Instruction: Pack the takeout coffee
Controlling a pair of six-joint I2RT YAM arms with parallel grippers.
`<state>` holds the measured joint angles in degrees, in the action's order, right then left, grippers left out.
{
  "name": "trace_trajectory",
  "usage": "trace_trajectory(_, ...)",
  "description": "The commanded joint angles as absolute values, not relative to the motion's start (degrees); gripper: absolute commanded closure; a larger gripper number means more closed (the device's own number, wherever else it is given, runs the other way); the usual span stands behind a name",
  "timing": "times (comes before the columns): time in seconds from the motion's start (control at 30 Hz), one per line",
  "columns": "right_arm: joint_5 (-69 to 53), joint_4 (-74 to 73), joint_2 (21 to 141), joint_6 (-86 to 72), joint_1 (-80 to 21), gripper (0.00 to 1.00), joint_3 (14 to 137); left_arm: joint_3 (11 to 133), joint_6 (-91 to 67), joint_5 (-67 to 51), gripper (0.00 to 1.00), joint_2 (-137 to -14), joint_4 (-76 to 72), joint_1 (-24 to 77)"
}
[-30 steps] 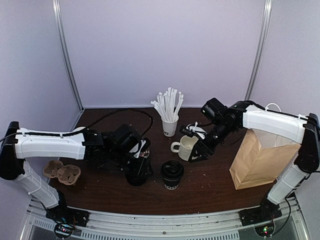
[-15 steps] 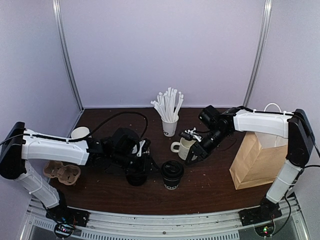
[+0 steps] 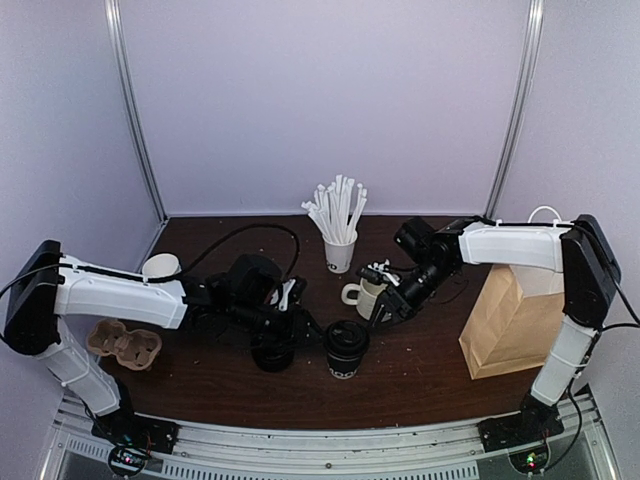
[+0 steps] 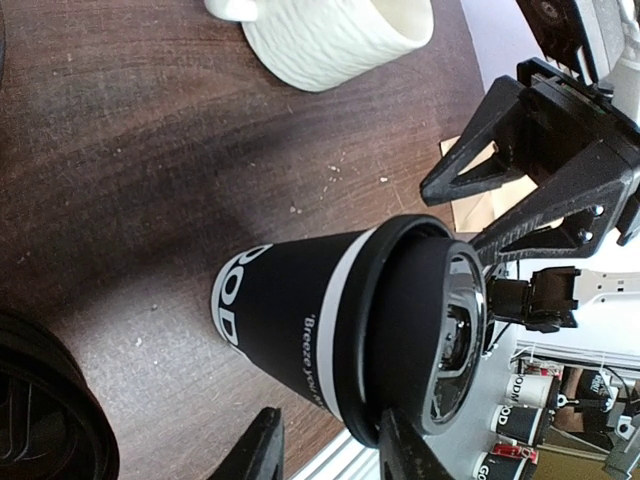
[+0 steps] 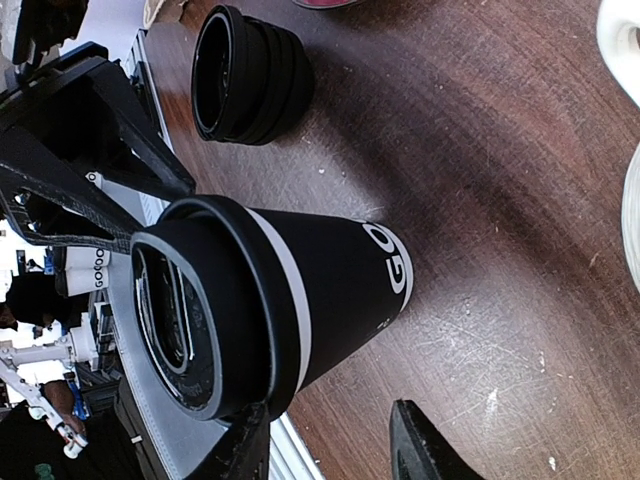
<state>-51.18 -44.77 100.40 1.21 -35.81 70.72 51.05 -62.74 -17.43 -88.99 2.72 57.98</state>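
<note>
Left wrist view first: the left jaws are parted with nothing pinched between them, and the takeout coffee [image 4: 300,320] sits right off their tips. One fingertip [image 4: 400,445] overlaps the rim of the black lid [image 4: 425,330], but I can't tell if it's actually touching.

Right wrist view is pretty much the mirror. The right jaws are spread apart too, gripping nothing. Same cup just past the tips, with one fingertip [image 5: 245,450] right by the lid edge. Each wrist cam catches the other arm's jaws on the opposite side of the cup, so it's flanked from both sides.

The cup stands upright on the desk [image 3: 420,375], roughly centre and toward the near edge. It has a black body, a white stripe under the lid and white lettering.

Going outward in the top view, just left of the coffee is a black round thing [image 3: 272,350] under the left arm. It could be stacked lids or another cup, can't say which. Just far of the coffee is the cream ribbed mug [image 3: 362,292], right by the right jaws, and farther back is a white cup of straws [image 3: 340,240]. A brown paper bag [image 3: 515,320] stands upright on the right, well apart from the coffee. On the left there's a cardboard cup carrier [image 3: 124,345] by the near edge and a small white cup [image 3: 160,266] beyond the left arm.
</note>
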Motion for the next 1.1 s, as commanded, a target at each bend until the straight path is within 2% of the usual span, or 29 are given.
trace_trajectory(0.0, -53.22, -43.96, 101.44, 1.05, -35.68, 0.54, 70.54, 51.94, -62.93, -19.30, 0.66, -91.38, 1.58, 57.77)
trace_trajectory(0.37, -49.45, -46.27, 104.43, 2.44, -36.95, 0.53, 70.45, 54.33, -57.44, -15.91, 0.66, -95.15, 17.32, 57.77)
trace_trajectory(0.6, -34.27, -50.20, 109.91, 1.21, -37.73, 0.54, 72.64, 55.76, -52.55, -6.48, 0.70, -100.88, 28.10, 58.80)
trace_trajectory(0.77, -37.97, -50.69, 109.73, 2.19, -37.65, 0.54, 74.16, 55.84, -51.39, -6.59, 0.70, -100.17, 25.60, 59.49)
trace_trajectory(0.83, -39.91, -51.45, 108.21, 3.22, -37.58, 0.53, 75.39, 57.81, -49.55, -5.96, 0.67, -98.55, 25.09, 59.94)
trace_trajectory(0.93, -43.93, -52.16, 105.06, 4.20, -36.83, 0.51, 76.84, 61.38, -46.46, -6.32, 0.55, -96.42, 23.95, 60.54)
trace_trajectory(1.07, -47.01, -52.30, 100.47, 4.19, -35.76, 0.50, 78.16, 65.42, -43.67, -6.66, 0.45, -93.61, 23.17, 61.15)
